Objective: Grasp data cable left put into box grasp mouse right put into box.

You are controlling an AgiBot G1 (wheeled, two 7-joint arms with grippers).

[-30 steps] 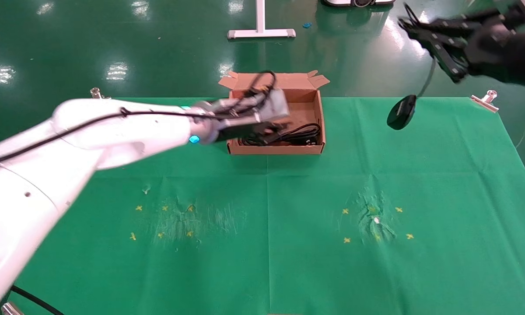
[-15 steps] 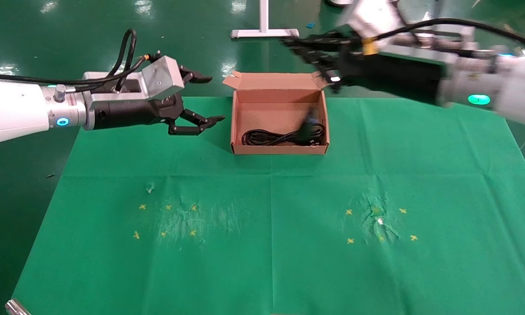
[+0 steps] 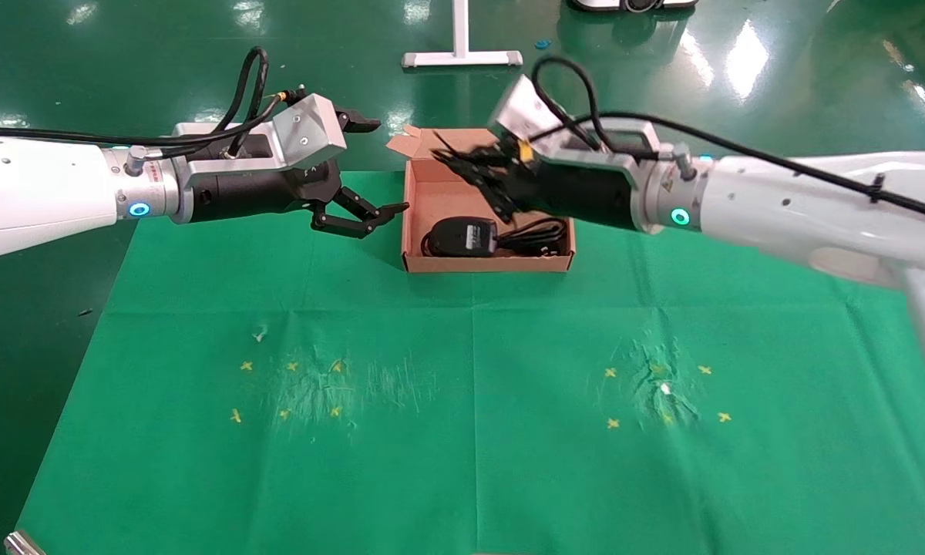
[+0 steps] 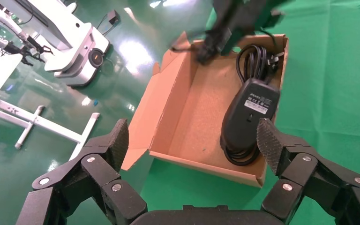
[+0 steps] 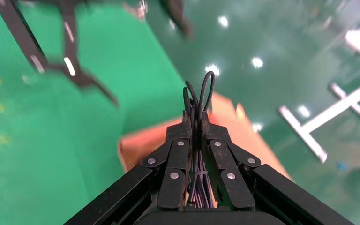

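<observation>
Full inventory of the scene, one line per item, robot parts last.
box: 1, brown cardboard, far centre of the cloth, flaps open.
mouse: 1, black, label side up, in the box's left half.
data cable: 1, black, bundled in the box's right half.
mouse cord: 1, thin black, pinched in the right claw.
table cloth: 1, green with yellow crosses, covers the table.
left claw: 1, black, open, left of the box.
right claw: 1, black, shut on the cord above the box.
</observation>
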